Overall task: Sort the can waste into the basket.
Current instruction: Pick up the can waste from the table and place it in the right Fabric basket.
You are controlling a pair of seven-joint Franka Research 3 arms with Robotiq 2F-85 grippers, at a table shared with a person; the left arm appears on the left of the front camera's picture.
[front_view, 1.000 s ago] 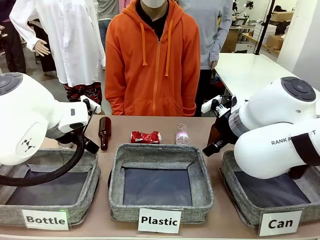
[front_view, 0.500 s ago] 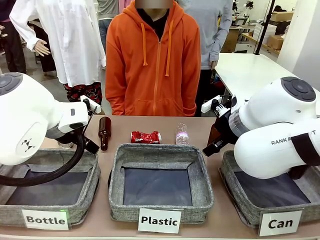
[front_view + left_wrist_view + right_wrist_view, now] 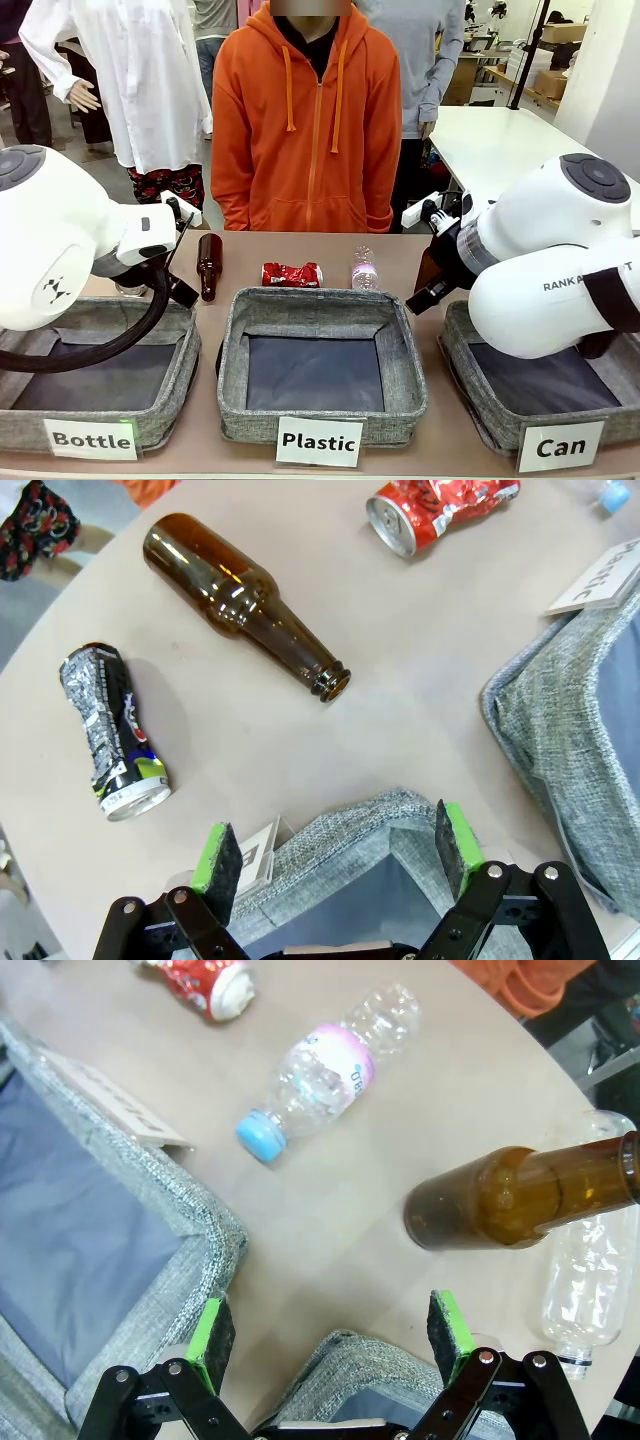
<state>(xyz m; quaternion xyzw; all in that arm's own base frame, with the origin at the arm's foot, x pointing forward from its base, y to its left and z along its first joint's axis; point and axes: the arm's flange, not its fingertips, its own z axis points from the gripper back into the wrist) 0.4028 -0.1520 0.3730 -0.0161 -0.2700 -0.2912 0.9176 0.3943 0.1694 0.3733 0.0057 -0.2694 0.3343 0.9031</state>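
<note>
The crushed red can (image 3: 292, 274) lies at the far side of the table behind the middle basket; it also shows as the red can (image 3: 440, 510) and red can (image 3: 205, 980). A dark black-and-silver can (image 3: 112, 730) lies beside a brown bottle. The "Can" basket (image 3: 458, 335) stands at the front right, and its corner (image 3: 365, 1355) is just under my right gripper (image 3: 331, 1328), which is open and holds nothing. My left gripper (image 3: 336, 852) is open too, hovering over the corner of the "Bottle" basket (image 3: 370, 820), well short of both cans.
A brown bottle (image 3: 208, 265) and a clear plastic bottle (image 3: 365, 270) lie near the red can. Another brown bottle (image 3: 520, 1200) stands and a clear bottle (image 3: 590, 1280) lies by the right gripper. The "Plastic" basket (image 3: 320, 300) is in the middle. A person in an orange hoodie stands across the table.
</note>
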